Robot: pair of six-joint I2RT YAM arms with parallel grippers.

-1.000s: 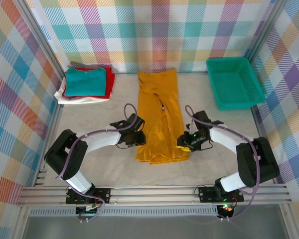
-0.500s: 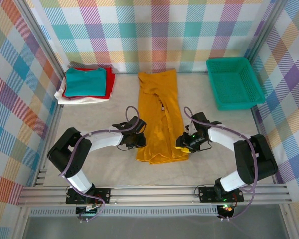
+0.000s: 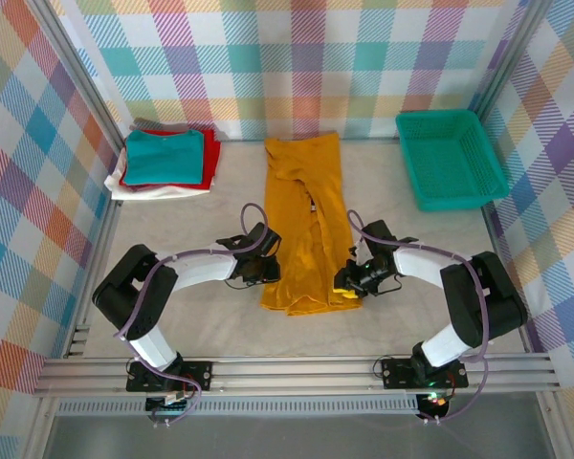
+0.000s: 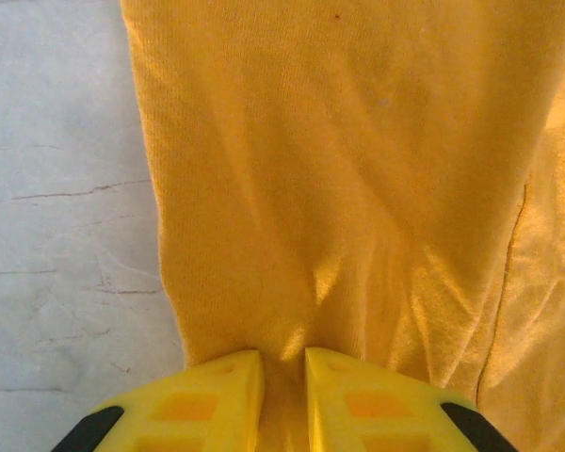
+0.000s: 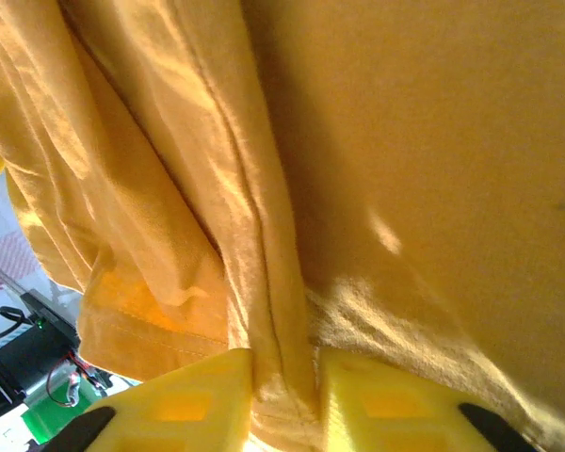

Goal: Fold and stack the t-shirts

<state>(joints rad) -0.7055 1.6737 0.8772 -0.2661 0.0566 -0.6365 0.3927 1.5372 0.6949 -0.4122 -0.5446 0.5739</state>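
A mustard-yellow t-shirt (image 3: 308, 220) lies folded lengthwise into a long strip down the middle of the table. My left gripper (image 3: 271, 271) is shut on the strip's left edge near its front end; cloth (image 4: 358, 188) is pinched between the yellow fingers (image 4: 207, 400). My right gripper (image 3: 349, 280) is shut on the right edge at about the same height, with a bunched fold of yellow t-shirt (image 5: 282, 311) between its fingers (image 5: 184, 400). A stack of folded t-shirts (image 3: 165, 161), teal on top of red and white, sits at the back left.
A green mesh basket (image 3: 450, 158) stands at the back right. Checked walls enclose the table on three sides. Bare table (image 3: 172, 229) lies on both sides of the yellow strip.
My right gripper has slid left onto the shirt's right edge and closed on it. The left gripper shifted slightly right and stays pinched on the left edge.
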